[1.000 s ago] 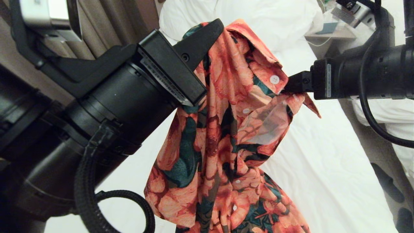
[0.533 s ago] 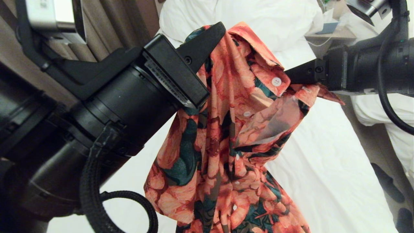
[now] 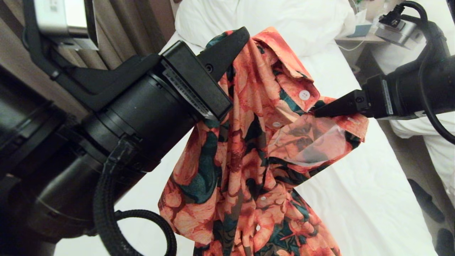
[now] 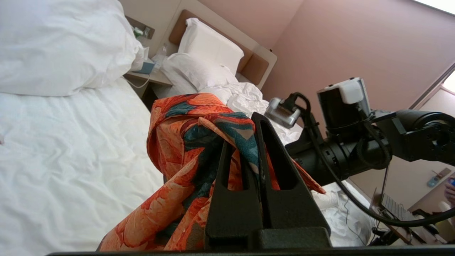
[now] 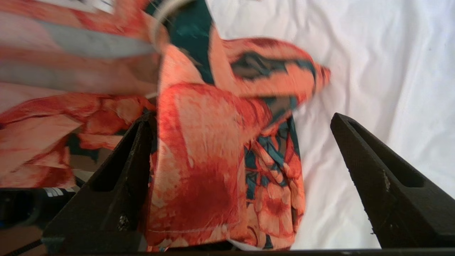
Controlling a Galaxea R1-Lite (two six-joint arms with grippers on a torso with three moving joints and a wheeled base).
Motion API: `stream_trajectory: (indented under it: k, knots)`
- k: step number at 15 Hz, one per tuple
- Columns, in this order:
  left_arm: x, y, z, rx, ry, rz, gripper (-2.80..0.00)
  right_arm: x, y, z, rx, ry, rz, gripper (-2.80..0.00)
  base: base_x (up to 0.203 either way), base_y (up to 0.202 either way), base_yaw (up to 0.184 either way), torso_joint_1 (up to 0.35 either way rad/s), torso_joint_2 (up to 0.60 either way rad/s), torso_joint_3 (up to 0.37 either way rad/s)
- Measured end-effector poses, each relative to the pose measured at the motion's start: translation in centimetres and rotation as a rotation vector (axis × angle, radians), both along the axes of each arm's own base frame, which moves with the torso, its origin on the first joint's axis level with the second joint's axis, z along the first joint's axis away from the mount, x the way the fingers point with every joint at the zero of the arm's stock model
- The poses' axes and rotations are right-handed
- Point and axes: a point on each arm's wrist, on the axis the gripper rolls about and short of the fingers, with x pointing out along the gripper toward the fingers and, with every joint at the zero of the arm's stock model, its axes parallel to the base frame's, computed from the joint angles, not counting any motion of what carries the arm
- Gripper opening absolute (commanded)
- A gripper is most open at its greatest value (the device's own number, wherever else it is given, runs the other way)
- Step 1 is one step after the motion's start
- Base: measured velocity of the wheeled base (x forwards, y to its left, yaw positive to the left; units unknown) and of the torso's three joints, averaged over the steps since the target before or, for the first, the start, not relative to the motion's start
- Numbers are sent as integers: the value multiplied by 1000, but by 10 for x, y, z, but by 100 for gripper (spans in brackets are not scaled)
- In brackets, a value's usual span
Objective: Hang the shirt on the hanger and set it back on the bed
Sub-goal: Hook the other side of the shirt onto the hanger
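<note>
Your left tool [image 3: 237, 37] is clamped tight on a bunched fold of the shirt [image 3: 249, 149] near its collar, holding it up above the bed [image 3: 355, 185] so the flowered cloth hangs down with its lower part out of the head view. Your right tool [image 5: 241, 160] stands spread wide beside the shirt's front: one finger [image 5: 117, 177] lies against the cloth, the other [image 5: 384, 181] is clear of it over the white sheet, so nothing is gripped there. In the head view that tool's tip sits just by the buttoned edge. The hanger itself cannot be made out with certainty.
</note>
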Motion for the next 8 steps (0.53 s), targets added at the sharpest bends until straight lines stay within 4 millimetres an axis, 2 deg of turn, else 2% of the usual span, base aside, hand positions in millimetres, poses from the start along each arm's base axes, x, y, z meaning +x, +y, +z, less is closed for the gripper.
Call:
stream_trajectory:
  k: [4, 8]
  knots:
    - [0, 0, 0, 1, 0, 0, -280, 5, 0, -8, -27, 69, -26, 0, 0, 0, 0, 0, 0, 0]
    - [0, 0, 0, 1, -1, 1, -280, 9, -5, -13, 97, 177, -28, 0, 0, 0, 0, 0, 0, 0]
